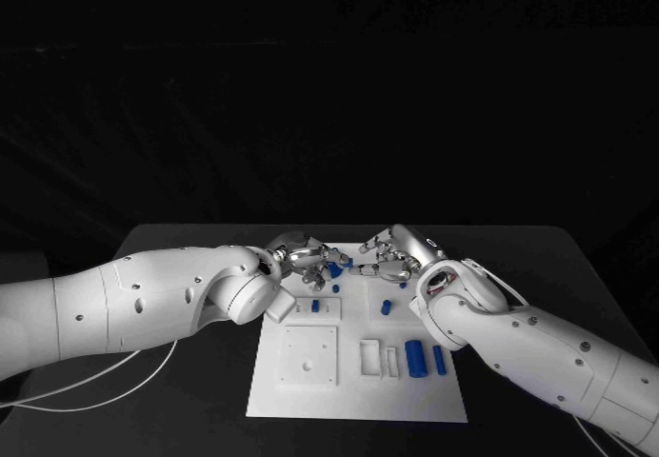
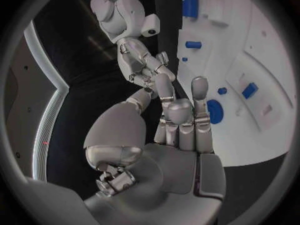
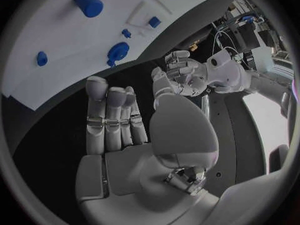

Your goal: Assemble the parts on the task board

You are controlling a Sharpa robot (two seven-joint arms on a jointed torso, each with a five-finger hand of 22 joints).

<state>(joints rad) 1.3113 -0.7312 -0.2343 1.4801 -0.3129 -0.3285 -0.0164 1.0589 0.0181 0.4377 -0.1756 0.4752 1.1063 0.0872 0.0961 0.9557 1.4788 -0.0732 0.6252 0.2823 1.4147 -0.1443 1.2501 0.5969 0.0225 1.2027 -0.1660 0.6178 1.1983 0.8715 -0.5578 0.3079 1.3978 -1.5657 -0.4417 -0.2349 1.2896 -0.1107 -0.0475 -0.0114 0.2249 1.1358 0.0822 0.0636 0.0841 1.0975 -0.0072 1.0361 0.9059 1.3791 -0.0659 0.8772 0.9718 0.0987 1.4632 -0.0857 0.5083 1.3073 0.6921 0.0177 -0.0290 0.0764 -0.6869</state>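
1 task board (image 1: 354, 395) w/ 5 blue parts (image 1: 416, 360), left hand (image 1: 305, 255) & right hand (image 1: 390, 257) both nearly closed, holding nothing

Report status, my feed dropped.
Left robot hand nearly closed, right robot hand nearly closed, both above board's far edge. Blue parts on white board. Nothing blocking.

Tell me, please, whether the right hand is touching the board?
Apart: in the right wrist view, black table separates the right hand from the board.
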